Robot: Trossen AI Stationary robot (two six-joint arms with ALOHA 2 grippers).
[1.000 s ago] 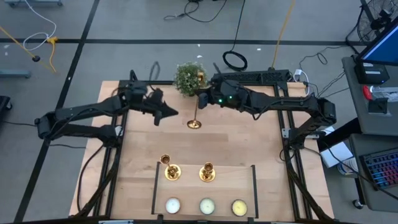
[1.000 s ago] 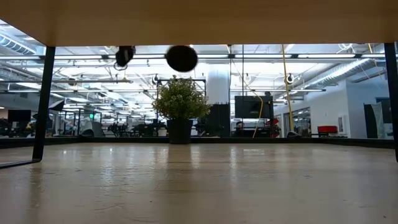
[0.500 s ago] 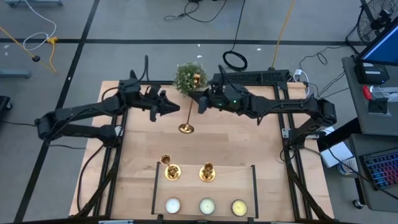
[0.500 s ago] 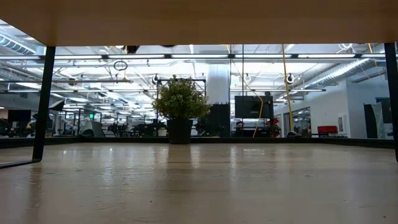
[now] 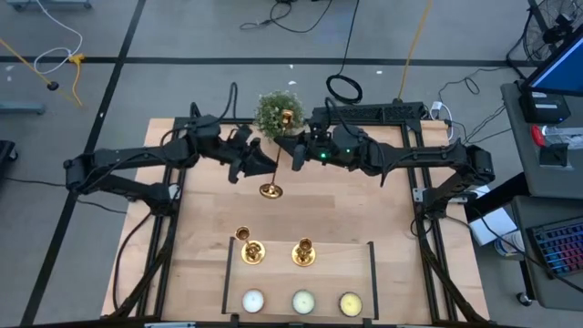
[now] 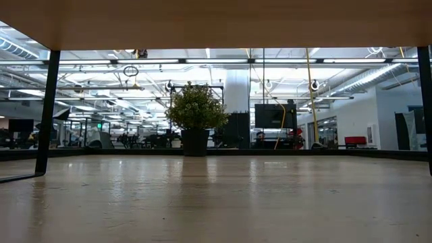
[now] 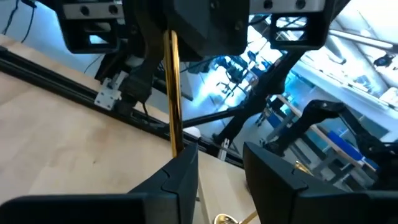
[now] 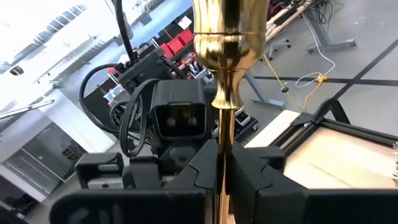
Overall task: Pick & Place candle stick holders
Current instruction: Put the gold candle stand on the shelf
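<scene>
A tall gold candle stick holder point(image 5: 275, 164) hangs over the table's far middle, with its cup point(image 5: 286, 117) up and its round base point(image 5: 270, 190) down. My right gripper point(image 5: 297, 151) is shut on its stem. My left gripper point(image 5: 262, 167) is open close beside the stem. In the left wrist view the stem point(image 7: 173, 93) runs down behind one finger point(image 7: 181, 177), and I cannot tell whether they touch. Two more gold holders point(image 5: 252, 251) point(image 5: 303, 252) stand on their bases at the near middle. My right gripper pinches the thin stem point(image 8: 222, 134) just below the cup point(image 8: 227, 37), between its two fingers. The fingers come level from the table's right side and lie across the stem. The holder is lifted clear of the table, roughly upright, with its base hanging below.
A bushy potted plant point(image 5: 276, 114) stands at the far edge, just behind both grippers. A black-framed tray point(image 5: 372, 273) lies at the near edge, with three flat tealights point(image 5: 301, 302) in a row. There is bare wood point(image 5: 209, 219) between the grippers and the tray.
My right gripper has gone up with the candle stick holder, whose base has risen higher above the table and shifted a little toward the left edge. My left gripper has moved toward the right edge, up to the stem.
</scene>
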